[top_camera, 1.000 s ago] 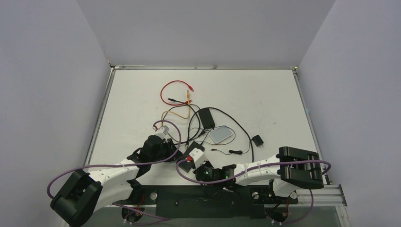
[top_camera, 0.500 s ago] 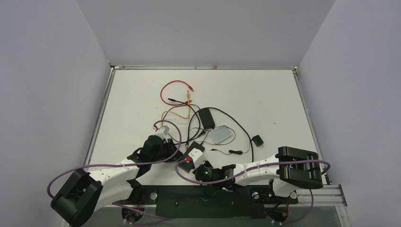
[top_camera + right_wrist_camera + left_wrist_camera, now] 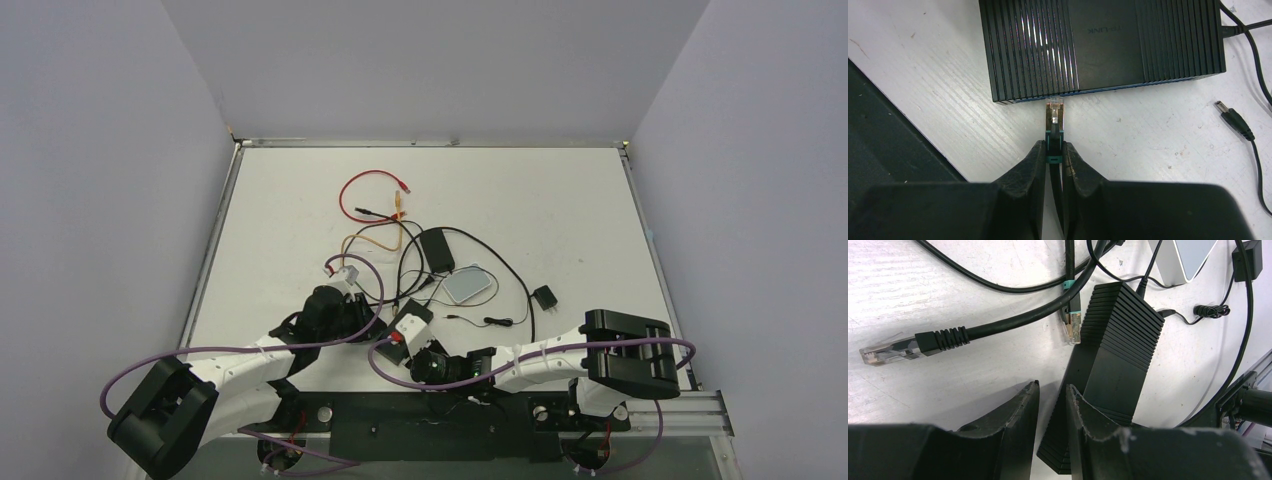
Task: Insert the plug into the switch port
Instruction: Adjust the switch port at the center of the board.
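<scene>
Above: the white desk (image 3: 560, 220), work at its front. Left wrist: the left end effector (image 3: 1050, 400), narrowly apart, meets the flat black ribbed switch box (image 3: 1120, 335); grip unclear. Right wrist: the right end effector (image 3: 1052, 150) pinches the clear teal-booted plug (image 3: 1055, 117), tip at the switch port (image 3: 1055, 96). Next, I think: a straight push.

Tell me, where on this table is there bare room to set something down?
Bare table runs along the far edge beyond the red cable and down the right side past the small black block. The near middle is crowded: black cables, grey pad, left arm, right arm.
</scene>
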